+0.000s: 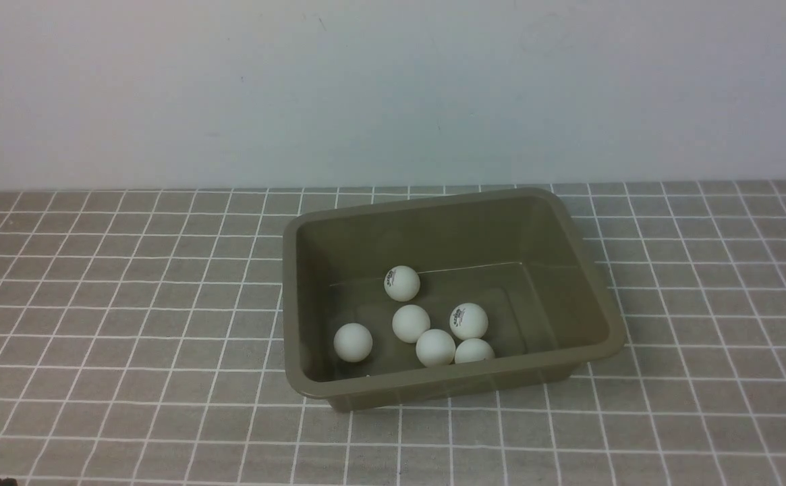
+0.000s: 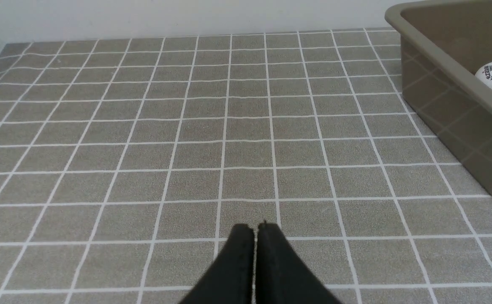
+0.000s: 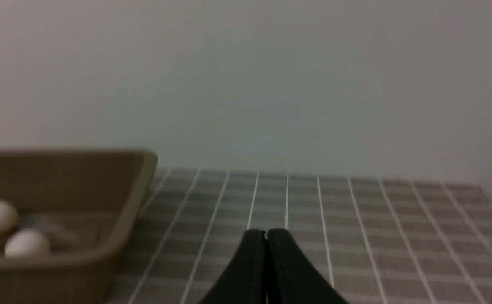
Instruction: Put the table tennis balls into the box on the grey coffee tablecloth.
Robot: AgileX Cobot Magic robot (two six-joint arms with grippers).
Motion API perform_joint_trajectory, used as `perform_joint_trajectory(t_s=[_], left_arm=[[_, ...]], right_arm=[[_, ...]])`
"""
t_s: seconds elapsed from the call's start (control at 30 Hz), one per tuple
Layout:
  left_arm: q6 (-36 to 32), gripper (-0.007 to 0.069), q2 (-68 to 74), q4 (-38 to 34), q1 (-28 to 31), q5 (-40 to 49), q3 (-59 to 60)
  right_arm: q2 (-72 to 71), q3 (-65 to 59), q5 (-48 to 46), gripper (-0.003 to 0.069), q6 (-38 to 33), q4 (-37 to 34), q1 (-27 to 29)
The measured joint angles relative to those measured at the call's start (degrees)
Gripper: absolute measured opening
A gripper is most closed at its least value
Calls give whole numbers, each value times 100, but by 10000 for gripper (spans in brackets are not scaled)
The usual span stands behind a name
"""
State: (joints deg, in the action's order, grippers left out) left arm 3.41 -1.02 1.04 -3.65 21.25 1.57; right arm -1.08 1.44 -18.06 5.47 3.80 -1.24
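The olive-brown box (image 1: 598,290) stands on the grey coffee tablecloth (image 1: 109,304) at the middle of the front view. Several white table tennis balls lie inside it: one at the back (image 1: 401,283), one at the left (image 1: 353,341), and a cluster near the front wall (image 1: 435,347). No ball shows on the cloth. My left gripper (image 2: 255,228) is shut and empty, low over bare cloth, with the box (image 2: 440,63) off to one side. My right gripper (image 3: 265,232) is shut and empty beside the box (image 3: 136,198). Neither gripper shows in the front view.
A plain pale wall (image 1: 393,88) runs behind the table. The gridded cloth covers the table on both sides of the box.
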Motion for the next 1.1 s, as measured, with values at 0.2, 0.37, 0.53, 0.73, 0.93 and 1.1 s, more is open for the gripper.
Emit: perform_joint_trajectory(t_s=[0.2, 0.37, 0.53, 0.73, 0.93, 1.1], left_arm=[[0, -5, 0, 6, -5, 0, 0], [0, -5, 0, 6, -5, 0, 0], [0, -5, 0, 6, -5, 0, 0], [0, -5, 0, 6, -5, 0, 0], [0, -5, 0, 11, -5, 0, 0], [0, -5, 0, 11, -5, 0, 0]], right_arm=[[5, -285, -279, -15, 0, 13, 15], [5, -285, -288, -15, 0, 13, 15], [5, -285, -288, -15, 0, 13, 15], [5, -281, -318, -15, 0, 13, 15], [5, -280, -324, -15, 0, 13, 15], [5, -280, -324, -15, 0, 13, 15]])
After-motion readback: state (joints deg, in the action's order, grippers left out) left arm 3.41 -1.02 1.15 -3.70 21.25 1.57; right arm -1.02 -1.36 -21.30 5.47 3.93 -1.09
